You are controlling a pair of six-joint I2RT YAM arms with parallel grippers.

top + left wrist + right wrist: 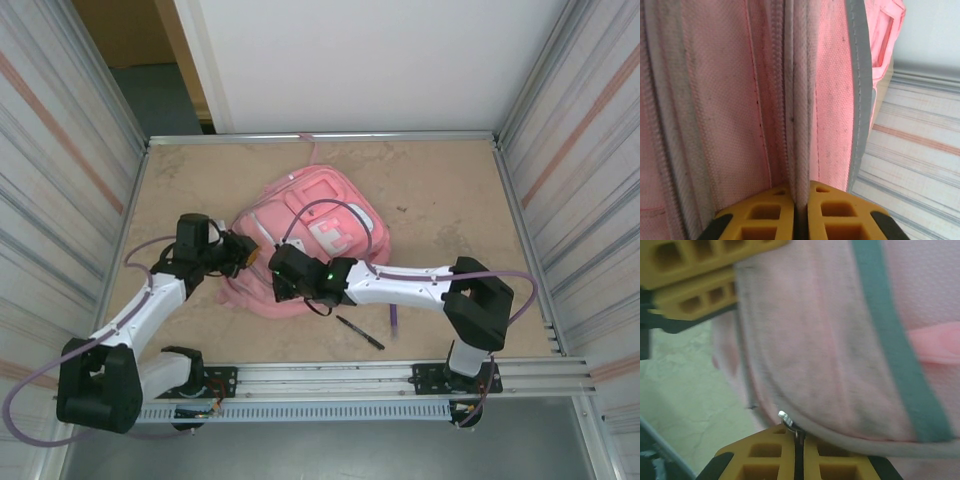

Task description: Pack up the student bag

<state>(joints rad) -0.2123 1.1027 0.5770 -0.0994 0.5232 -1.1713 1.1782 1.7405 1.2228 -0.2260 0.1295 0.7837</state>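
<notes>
The student bag (325, 235), a large pink backpack, lies flat in the middle of the table. At its left edge my left gripper (246, 252) is shut on a fold of the bag's zipper edge (799, 125), the fabric pinched between the yellow fingers (765, 215). My right gripper (279, 272) is at the bag's near left corner, shut on a small metal zipper pull (785, 416) that sticks out between its fingertips (840, 460). The left gripper's yellow fingers (690, 280) show close by in the right wrist view, holding the same edge of pink fabric (815, 340).
A black pen (359, 332) lies on the table just in front of the bag, under my right arm. Striped walls (60, 180) close in the left and right sides, and a white panel (380, 60) stands at the back.
</notes>
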